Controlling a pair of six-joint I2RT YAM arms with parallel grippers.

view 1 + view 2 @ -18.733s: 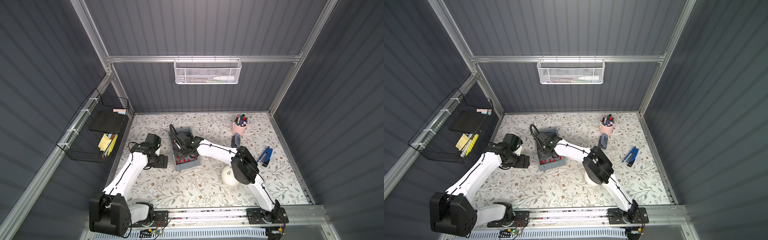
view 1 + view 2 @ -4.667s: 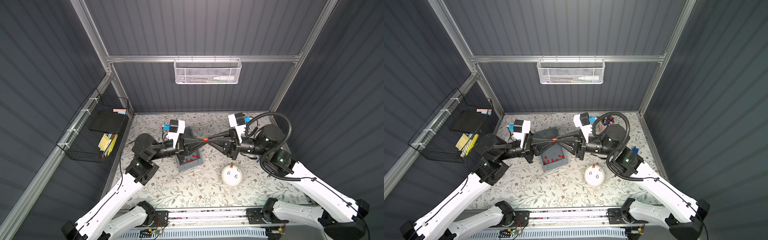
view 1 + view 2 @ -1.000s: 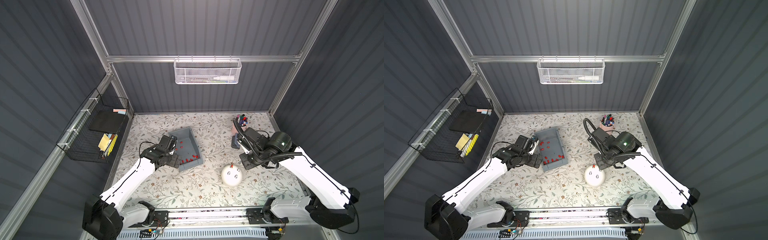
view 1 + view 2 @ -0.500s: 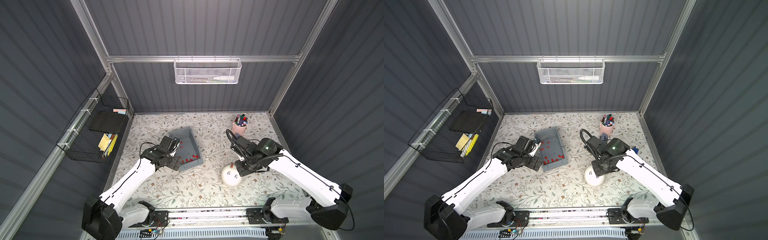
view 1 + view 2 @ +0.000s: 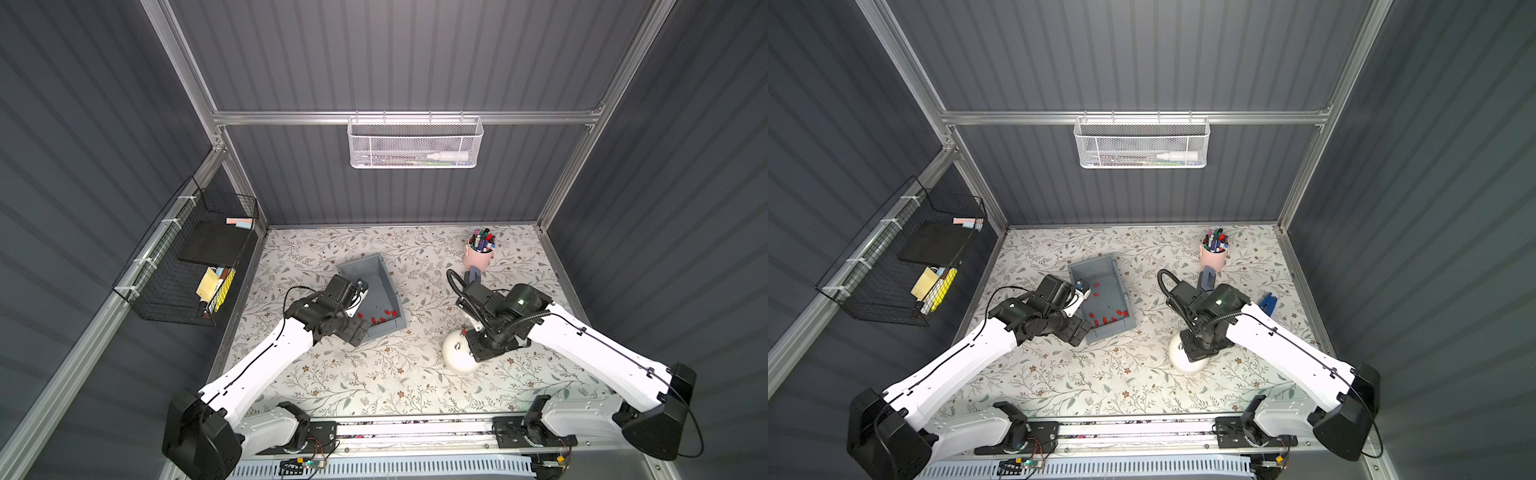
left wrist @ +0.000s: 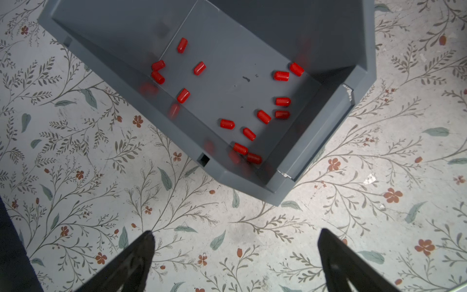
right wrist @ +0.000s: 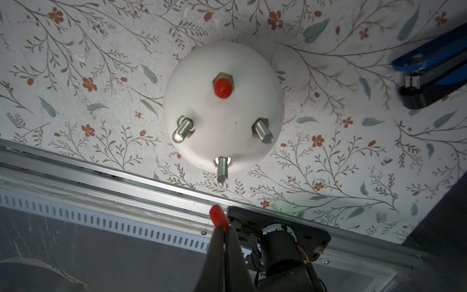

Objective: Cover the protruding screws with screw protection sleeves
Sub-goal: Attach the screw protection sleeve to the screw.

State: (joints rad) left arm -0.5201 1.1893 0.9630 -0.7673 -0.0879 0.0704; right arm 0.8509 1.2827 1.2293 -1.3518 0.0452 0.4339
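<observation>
Red sleeve (image 7: 218, 215) is pinched tight in the right gripper (image 7: 223, 228), sticking out past the tips, presumably so it can be pushed onto a stud. That gripper hangs over the white dome (image 7: 197, 101), which sits near the front edge of the table (image 5: 374, 374), right of the middle. One of the dome's four screws (image 7: 182, 130) already wears a red cap (image 7: 223, 87). The other three are bare metal, splayed at different angles, so the wrist will likely need to line up with whichever it goes for.

Further back, around the middle of the table, the left gripper (image 6: 237, 233) hovers wide open and empty just beside the near corner of the grey bin (image 6: 361, 75), probably parked to grab the next one. A dozen or so spare sleeves (image 6: 263, 116) lie loose on the bin floor. Near the far edge, toward the right corner, a pink cup of marker pens (image 5: 478, 259) stands out of the way.
</observation>
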